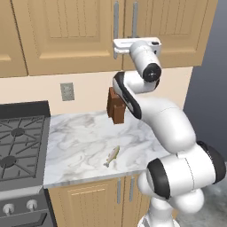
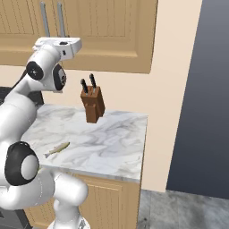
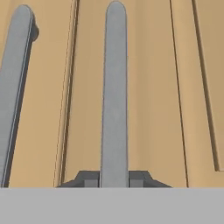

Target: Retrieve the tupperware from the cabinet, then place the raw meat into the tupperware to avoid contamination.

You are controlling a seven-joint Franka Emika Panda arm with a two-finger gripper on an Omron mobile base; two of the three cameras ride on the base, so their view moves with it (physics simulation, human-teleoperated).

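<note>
Claw [image 3: 114,181] pinches a cabinet [image 1: 66,35] door handle [image 3: 114,96], so opening is the step in hand; next, I judge, pull outward. Fish [image 1: 111,156] lies on the counter [image 1: 80,142] below.

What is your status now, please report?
Gripper shut on right door handle of the cabinet. Doors closed, tupperware unseen. Raw meat lies on counter. Nothing blocks.
</note>
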